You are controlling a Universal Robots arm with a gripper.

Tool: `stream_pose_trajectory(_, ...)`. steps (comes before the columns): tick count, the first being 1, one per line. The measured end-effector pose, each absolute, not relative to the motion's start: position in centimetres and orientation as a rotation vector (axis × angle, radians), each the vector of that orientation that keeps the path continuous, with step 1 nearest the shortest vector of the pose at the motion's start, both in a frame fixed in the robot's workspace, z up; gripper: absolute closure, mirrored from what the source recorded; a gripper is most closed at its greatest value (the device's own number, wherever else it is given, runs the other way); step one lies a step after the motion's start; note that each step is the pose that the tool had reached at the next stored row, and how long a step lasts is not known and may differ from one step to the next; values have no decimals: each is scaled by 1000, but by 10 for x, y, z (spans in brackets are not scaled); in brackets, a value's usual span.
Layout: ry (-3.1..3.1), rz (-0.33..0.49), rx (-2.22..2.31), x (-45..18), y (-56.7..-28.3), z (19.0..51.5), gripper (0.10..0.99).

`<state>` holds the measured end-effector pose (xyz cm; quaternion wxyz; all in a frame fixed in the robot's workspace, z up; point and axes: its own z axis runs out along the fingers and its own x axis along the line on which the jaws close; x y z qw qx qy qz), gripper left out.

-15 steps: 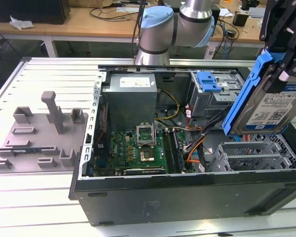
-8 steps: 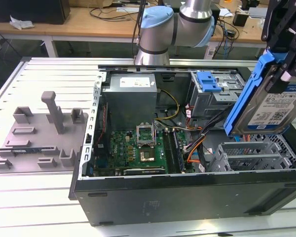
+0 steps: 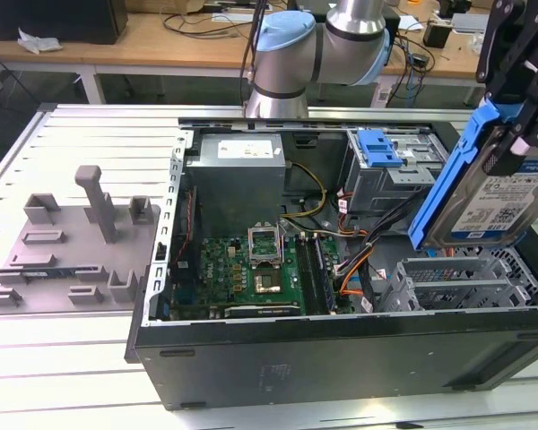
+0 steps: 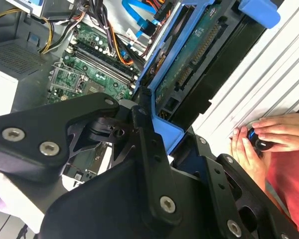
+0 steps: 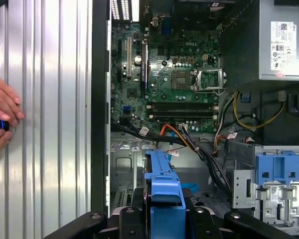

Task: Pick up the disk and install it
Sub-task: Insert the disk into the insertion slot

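Toward the exterior view's upper right, the black gripper (image 3: pixel 513 121) is clamped on the disk (image 3: pixel 507 202). The disk hangs tilted with its label outward and its blue carrier frame (image 3: pixel 453 179) on the edge facing the exterior view's left. It is held in the air over the end of the open computer case (image 3: pixel 341 358) at the exterior view's right, above a silver perforated bay (image 3: pixel 448 282). It appears clear of the case, though contact cannot be judged with certainty. Behind it stands a cage with a blue latch (image 3: pixel 386 161). The grey power supply (image 3: pixel 238 170) and the green motherboard (image 3: pixel 251 269) occupy the case centre. A grey fixture plate (image 3: pixel 63 242) lies on the slatted table (image 3: pixel 36 376) at the exterior view's left. The arm (image 3: pixel 314 45) stands behind the case.

Second wrist view: the gripper (image 4: pixel 164 139) has its fingers (image 4: pixel 144 139) closed against the carrier frame (image 4: pixel 164 74). The disk (image 4: pixel 189 55) shows its circuit-board underside, with the motherboard (image 4: pixel 89 74) beyond it. A person's hands (image 4: pixel 254 144) rest on the table (image 4: pixel 269 74), covering a small dark object (image 4: pixel 256 139).

First wrist view: the carrier frame (image 5: pixel 164 189) runs edge-on between the gripper's (image 5: pixel 164 219) fingers, over the case floor. The motherboard (image 5: pixel 174 74), power supply (image 5: pixel 284 40) and latched cage (image 5: pixel 279 174) lie beyond. A hand (image 5: pixel 2 114) rests on the table (image 5: pixel 50 124).
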<state>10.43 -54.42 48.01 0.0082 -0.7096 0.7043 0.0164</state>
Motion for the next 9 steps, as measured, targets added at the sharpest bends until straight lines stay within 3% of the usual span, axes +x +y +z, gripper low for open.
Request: stream_pose_trajectory(9,2201,51,-2218,107,-544,472,718)
